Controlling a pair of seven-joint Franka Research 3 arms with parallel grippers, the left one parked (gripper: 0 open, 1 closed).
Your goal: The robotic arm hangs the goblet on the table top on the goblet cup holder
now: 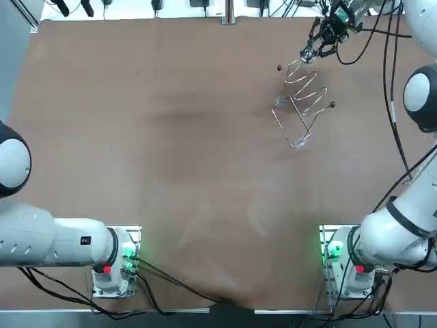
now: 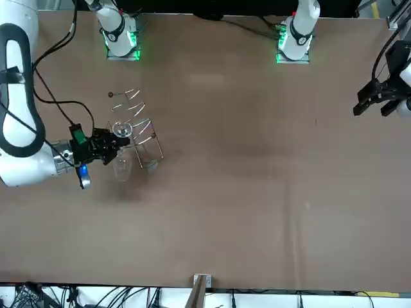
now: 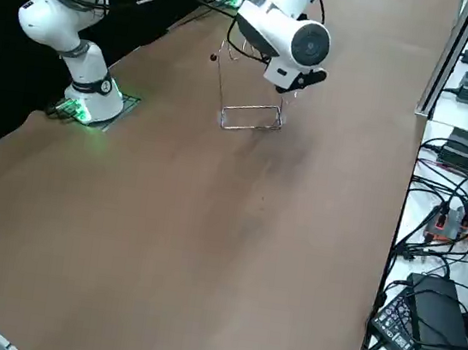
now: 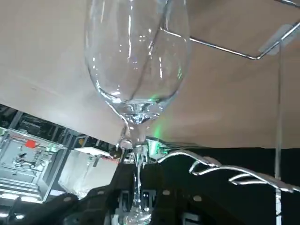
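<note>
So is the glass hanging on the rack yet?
Not quite. Done: the goblet is off the table, its stem pinched in the right gripper. In hand: it is held upside down, foot up, right beside the wire holder. Left: slide the foot onto the wire arms and let go. Whether the foot touches the wires already, I cannot tell.
</note>
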